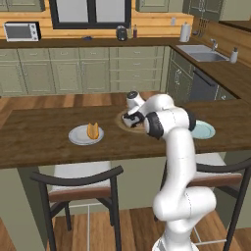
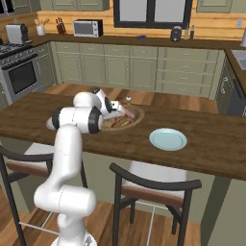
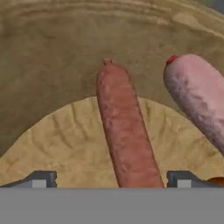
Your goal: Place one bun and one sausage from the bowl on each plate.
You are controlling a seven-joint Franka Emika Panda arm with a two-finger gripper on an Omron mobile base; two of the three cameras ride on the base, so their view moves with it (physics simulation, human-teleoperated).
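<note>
Sausage in my sights: a reddish-brown sausage lies in the wooden bowl, on the pale round floor of it, running straight up the hand view between my fingertips.
Second sausage: a paler pink one lies just beside it, to its right in that view, apart from it.
My gripper: spread wide, a tip on either side of the brown sausage, holding nothing.
Bowl: on the dark wooden counter, between the two plates, with my hand low over it in both base views.
Grey-white plate: carries one orange-tan bun and no sausage that I can see.
Light blue plate: bare.
Step in hand, as I judge it: picking a sausage, most likely for the plate that already has a bun.
Next move calls for: lowering a little, closing across the sausage's middle, lifting clear of the thick rim without nudging the pink one.
Count: two plates, two sausages seen, one bun on a plate; any bun left in the bowl I cannot make out.
</note>
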